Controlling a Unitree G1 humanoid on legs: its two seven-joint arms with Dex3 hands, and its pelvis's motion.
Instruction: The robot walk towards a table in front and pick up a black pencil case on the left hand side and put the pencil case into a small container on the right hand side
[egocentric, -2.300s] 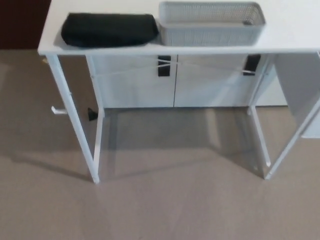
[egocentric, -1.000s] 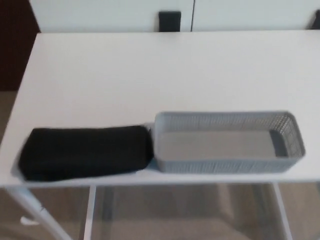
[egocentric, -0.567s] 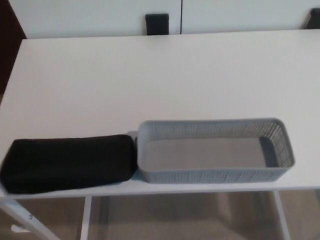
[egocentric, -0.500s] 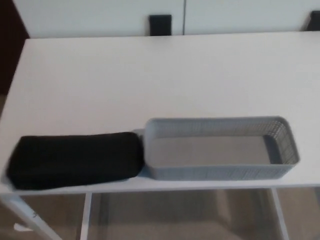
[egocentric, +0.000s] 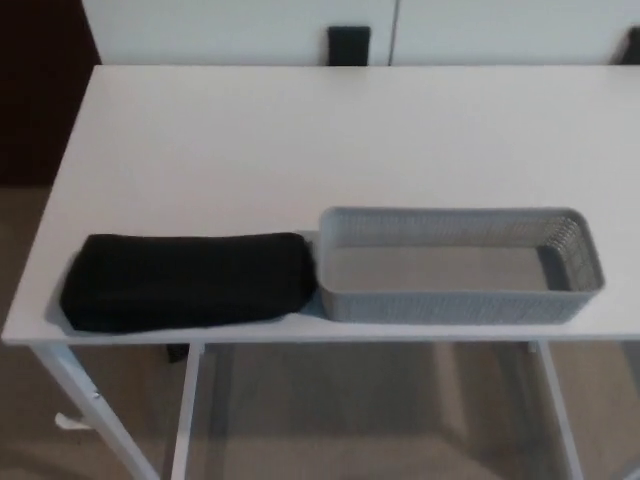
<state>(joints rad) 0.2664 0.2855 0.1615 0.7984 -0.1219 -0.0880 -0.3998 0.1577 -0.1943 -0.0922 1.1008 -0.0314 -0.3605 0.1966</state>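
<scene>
Pencil case (egocentric: 190, 282): black, soft-looking, lying lengthwise on the left side of the white worktop (egocentric: 330, 140), right at the near edge, untouched.
Basket (egocentric: 460, 266): grey mesh container, empty, on the right, also close to the near edge; its left end sits just beside the right end of the pencil case, touching or nearly so.
Robot hand, left: not in view, so I cannot tell whether its fingers are apart or closed.
Robot hand, right: not in view either; same doubt.
Stage: judged from the layout, the approach looks about done and the pick-up is not yet begun.
Risk, edge: a push from above or from the far side could slide the pencil case off the near edge to the floor.
Risk, neighbour: fingers closing near the right end of the pencil case may catch the basket wall and shove the light basket.
Risk, grip: a soft body may sag or slip if pinched at one end.
Risk, drop-in: the basket is narrow, so a tilted pencil case could hang on the rim.
</scene>
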